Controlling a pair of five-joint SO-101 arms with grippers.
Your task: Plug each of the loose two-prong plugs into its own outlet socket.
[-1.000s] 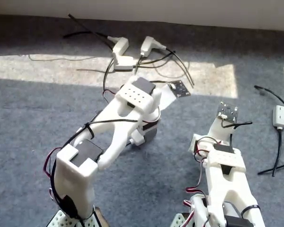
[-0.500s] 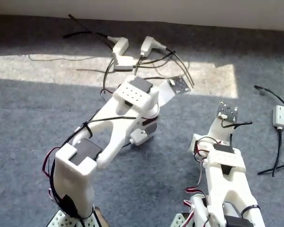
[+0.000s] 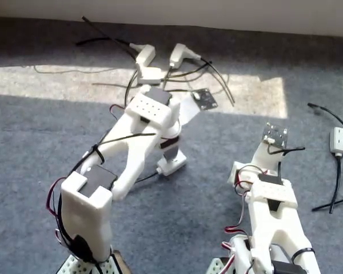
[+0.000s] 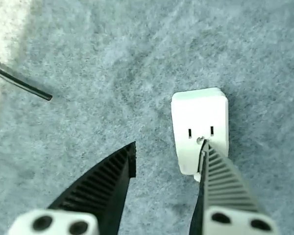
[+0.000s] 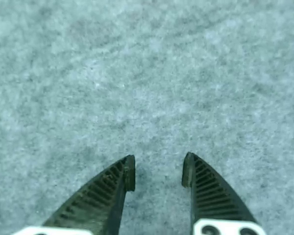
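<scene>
Outlet socket (image 4: pixel 200 117): I can read no letters or numbers on its white face.
Plugs (image 3: pixel 145 55): they are too small for me to read any print.
Left arm (image 3: pixel 131 148): I can read no label on its white shell.
Right arm (image 3: pixel 277 217): also no label I can read.

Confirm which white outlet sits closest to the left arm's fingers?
The outlet in the left wrist view, slots showing: one of the open fingers overlaps its face. The other outlet lies far off, past the right arm.
</scene>
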